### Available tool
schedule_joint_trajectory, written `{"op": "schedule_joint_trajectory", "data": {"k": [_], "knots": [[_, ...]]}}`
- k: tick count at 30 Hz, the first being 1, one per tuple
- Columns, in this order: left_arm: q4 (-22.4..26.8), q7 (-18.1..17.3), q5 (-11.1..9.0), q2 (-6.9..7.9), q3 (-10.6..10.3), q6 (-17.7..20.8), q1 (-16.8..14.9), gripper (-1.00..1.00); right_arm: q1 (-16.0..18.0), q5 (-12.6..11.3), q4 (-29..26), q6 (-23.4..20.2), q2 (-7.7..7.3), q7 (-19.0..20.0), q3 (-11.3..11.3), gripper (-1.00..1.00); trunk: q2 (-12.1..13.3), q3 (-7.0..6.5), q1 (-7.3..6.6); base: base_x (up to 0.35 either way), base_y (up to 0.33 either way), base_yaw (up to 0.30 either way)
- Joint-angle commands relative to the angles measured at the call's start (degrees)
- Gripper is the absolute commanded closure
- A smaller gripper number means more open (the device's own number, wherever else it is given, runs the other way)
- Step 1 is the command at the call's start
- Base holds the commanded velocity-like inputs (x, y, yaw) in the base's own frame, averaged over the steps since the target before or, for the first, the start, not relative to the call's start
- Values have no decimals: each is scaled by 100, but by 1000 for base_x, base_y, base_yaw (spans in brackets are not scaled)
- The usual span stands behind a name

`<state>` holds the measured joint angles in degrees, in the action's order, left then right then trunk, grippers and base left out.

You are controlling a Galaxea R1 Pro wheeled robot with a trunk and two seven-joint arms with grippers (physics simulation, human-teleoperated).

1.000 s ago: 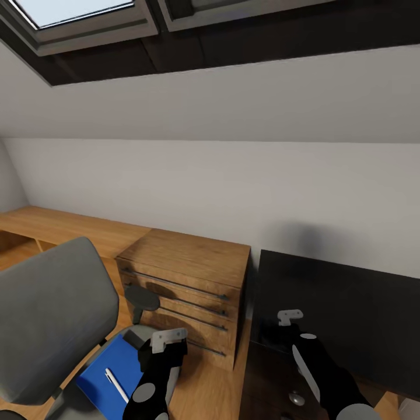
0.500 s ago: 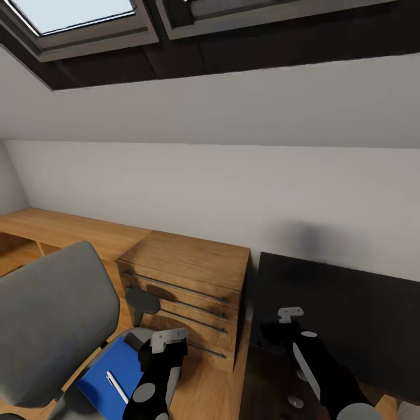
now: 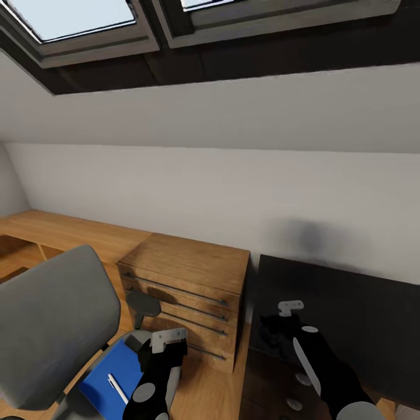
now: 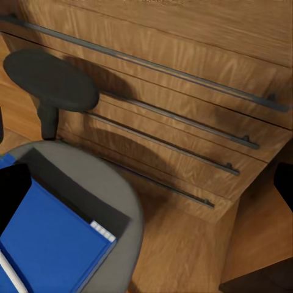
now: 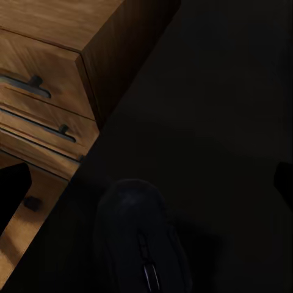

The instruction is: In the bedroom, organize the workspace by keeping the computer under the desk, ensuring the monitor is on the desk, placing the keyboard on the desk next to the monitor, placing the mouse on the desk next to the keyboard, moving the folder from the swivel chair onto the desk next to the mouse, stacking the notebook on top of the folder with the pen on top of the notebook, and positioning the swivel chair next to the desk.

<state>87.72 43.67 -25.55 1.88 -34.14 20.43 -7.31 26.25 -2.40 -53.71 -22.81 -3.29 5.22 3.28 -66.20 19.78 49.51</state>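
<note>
Head view: swivel chair (image 3: 49,326) at lower left, grey back toward camera, dark armrest (image 3: 143,302) on its far side. Blue folder (image 3: 114,373) lies flat on the seat, white pen (image 3: 118,388) on top of it. Notebook not distinguishable under the pen. Light wood drawer chest (image 3: 186,291) stands just beyond the chair, against the white wall. Black worktop (image 3: 350,315) starts right beside the chest; silver knobs (image 3: 294,403) of its drawer unit show below the near edge. Skylight windows (image 3: 81,17) along the top. Left end effector (image 3: 169,344) hovers over the chair seat edge, near the folder; opening can't be read from here. Right end effector (image 3: 279,329) hangs above the near left corner of the worktop; fingers hidden by the wrist body.

Left wrist view: chest drawer fronts with long bar handles, chair armrest (image 4: 52,79) in front of them, grey seat (image 4: 97,195) with folder corner (image 4: 49,244) on it. Dark fingertips sit at the two opposite frame edges, so left end effector is spread wide, holding nothing.

Right wrist view: mouse (image 5: 143,241) sits on the worktop (image 5: 220,110) near its edge, chest side (image 5: 61,67) beside. Dark fingertips at both frame edges: right end effector wide, empty, mouse between and beyond them, not touched.
</note>
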Motion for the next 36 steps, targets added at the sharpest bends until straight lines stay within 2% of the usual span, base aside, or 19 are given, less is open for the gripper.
{"op": "schedule_joint_trajectory", "data": {"k": [1,8,14,23,24,29,36], "knots": [[8,46,-29,5,-14,22,-8,-100,3,-27,-24,-34,-3,1,10,-100,37,-11,-22,0,0,0],[8,46,-29,5,-14,22,-8,-100,3,-55,-115,-55,5,5,14,-100,318,-137,-176,0,0,0],[8,46,-29,5,-14,24,-8,-100,3,-82,-194,-86,101,6,8,-100,318,-137,-176,0,0,0],[8,46,-29,5,-14,24,-8,-100,-35,-109,-899,-272,164,6,-4,-100,318,-137,-176,0,0,0],[8,46,-29,5,-6,22,-8,-100,-62,-104,-1100,-285,170,-1,-3,-100,318,-137,-176,-273,0,0],[8,46,-29,5,-5,22,-8,-100,-67,-95,-1103,-241,171,-11,-3,-100,318,-138,-176,-319,0,-41],[8,46,-29,5,-6,22,-8,-100,-66,-94,-1092,-225,171,-12,-3,-100,318,-145,-176,-336,0,-204]]}}
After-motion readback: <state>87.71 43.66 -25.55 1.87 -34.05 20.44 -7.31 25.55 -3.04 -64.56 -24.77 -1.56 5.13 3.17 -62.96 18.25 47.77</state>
